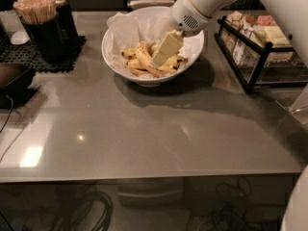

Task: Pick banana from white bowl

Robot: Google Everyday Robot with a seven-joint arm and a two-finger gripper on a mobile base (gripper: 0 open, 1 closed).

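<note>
The white bowl (144, 73) stands at the back middle of the grey table, lined with crumpled white paper. Several speckled yellow bananas lie in it. The strongly curved banana (143, 60) lies left of centre, arching from the top down to the front. My gripper (160, 60) reaches down into the bowl from the upper right, its pale fingers (167, 48) over the bananas and its tips at the curved banana's right side.
A black holder of wooden stir sticks (37, 25) stands on a black mat at the back left. A black wire rack (257, 52) of packets stands at the right. A dark object (13, 81) sits at the left edge.
</note>
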